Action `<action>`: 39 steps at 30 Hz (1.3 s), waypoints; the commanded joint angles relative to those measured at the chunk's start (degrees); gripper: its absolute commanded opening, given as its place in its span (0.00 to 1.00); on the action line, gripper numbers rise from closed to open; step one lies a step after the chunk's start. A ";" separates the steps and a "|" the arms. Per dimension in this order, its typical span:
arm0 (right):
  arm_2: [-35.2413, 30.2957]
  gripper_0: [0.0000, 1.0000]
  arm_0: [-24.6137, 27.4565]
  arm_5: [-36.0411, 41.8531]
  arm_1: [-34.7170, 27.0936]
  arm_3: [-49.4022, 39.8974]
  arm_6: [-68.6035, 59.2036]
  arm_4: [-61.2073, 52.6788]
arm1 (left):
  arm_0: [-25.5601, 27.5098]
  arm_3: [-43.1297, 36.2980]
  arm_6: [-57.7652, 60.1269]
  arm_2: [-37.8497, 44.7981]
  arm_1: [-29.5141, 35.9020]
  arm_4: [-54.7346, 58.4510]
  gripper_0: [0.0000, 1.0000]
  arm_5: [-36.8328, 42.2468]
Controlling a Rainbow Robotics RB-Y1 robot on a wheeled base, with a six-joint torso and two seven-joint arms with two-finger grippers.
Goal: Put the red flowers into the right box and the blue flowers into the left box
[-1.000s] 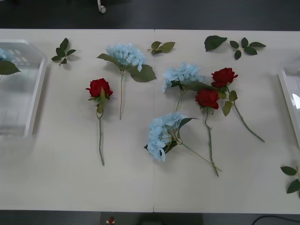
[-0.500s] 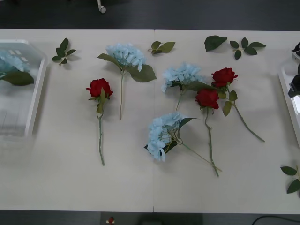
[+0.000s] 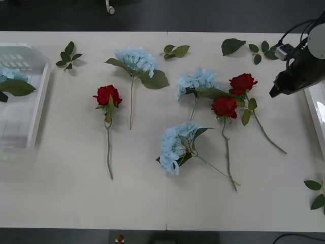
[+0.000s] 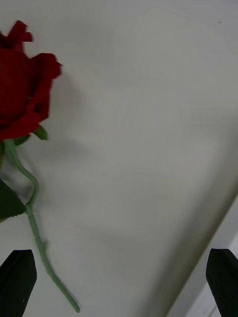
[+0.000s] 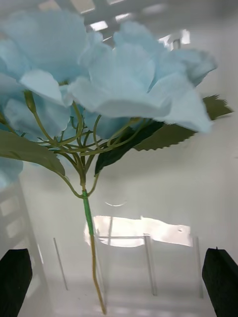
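Note:
Three red flowers (image 3: 106, 95) (image 3: 224, 107) (image 3: 242, 83) and three blue flowers (image 3: 136, 58) (image 3: 198, 81) (image 3: 175, 145) lie on the white table. A further blue flower (image 3: 11, 79) (image 5: 99, 84) lies inside the left box (image 3: 39, 104), and my left gripper (image 5: 117, 285) stands open over the lower end of its stem. My right gripper (image 3: 275, 92) (image 4: 119, 282) hovers open over the table, right of the rightmost red flower (image 4: 22, 94) and its stem, touching nothing. The right box (image 3: 315, 109) shows as a white edge at the far right.
Loose green leaf sprigs lie at the back left (image 3: 68, 55), back middle (image 3: 175, 51), back right (image 3: 264, 51) and near the front right edge (image 3: 316, 193). The front strip of the table (image 3: 152, 208) is bare.
My right arm has come in from the right edge and moved left toward the red flowers. The blue flower has shifted farther into the left box.

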 commanded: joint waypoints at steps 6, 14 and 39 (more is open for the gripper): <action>-0.29 1.00 -1.24 -1.75 7.22 3.71 0.19 2.36 | -0.30 -10.31 0.26 15.70 3.35 2.47 1.00 21.59; -0.29 1.00 -1.16 -4.83 10.38 8.45 1.16 2.36 | 11.12 -29.03 10.72 16.93 4.40 12.84 1.00 23.79; -0.29 1.00 2.36 -11.95 12.93 12.23 3.44 3.94 | 23.08 -68.50 59.32 -5.74 4.23 4.67 1.00 10.43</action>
